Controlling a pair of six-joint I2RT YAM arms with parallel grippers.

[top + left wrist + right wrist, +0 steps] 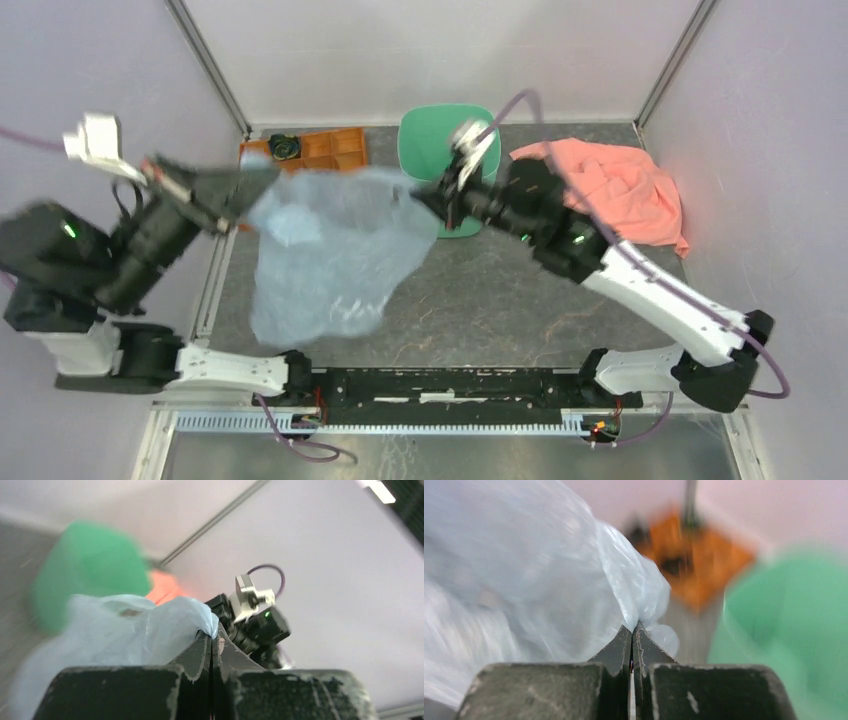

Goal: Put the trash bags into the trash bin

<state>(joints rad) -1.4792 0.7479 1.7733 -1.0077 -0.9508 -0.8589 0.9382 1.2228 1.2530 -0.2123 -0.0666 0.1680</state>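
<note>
While both arms held it up off the surface, the thin, crinkly, translucent pale blue-grey plastic trash bag [325, 250] hung across the left-centre of the top view. Its top edge was stretched between the left gripper [262, 182] and the right gripper [428, 197], and the rest sagged toward the grey table [500, 290]. Whether the lowest fold touched the table, couldn't tell. The bag was not in the mint-green plastic bin with the rounded-square rim [430, 135]. The bin stood at upper centre, and only the bag's right corner overlapped its near side in the view.

Handling, judged: very light, limp, no stiffness at all. The film is slick, so a flat pinch could slip, and a hard tug between the arms could tear it. It would likely billow and lag behind any fast move. Best hold is a bunched fold at the top edge, one near each corner, which matched the grip here.

Both wrist views showed the fingers pressed together with a peak of film clamped at the tips, left and right alike. The backgrounds were blurred.

Pose: the left arm rose from lower left, forearm angled to the upper right, fingers pointing toward centre. It was near the orange compartment tray [335, 148]. The right arm ran diagonally from its lower-right base to upper centre, crossing in front of the salmon-pink crumpled cloth [625, 185]. Its fingers pointed left, just in front of the bin.
</note>
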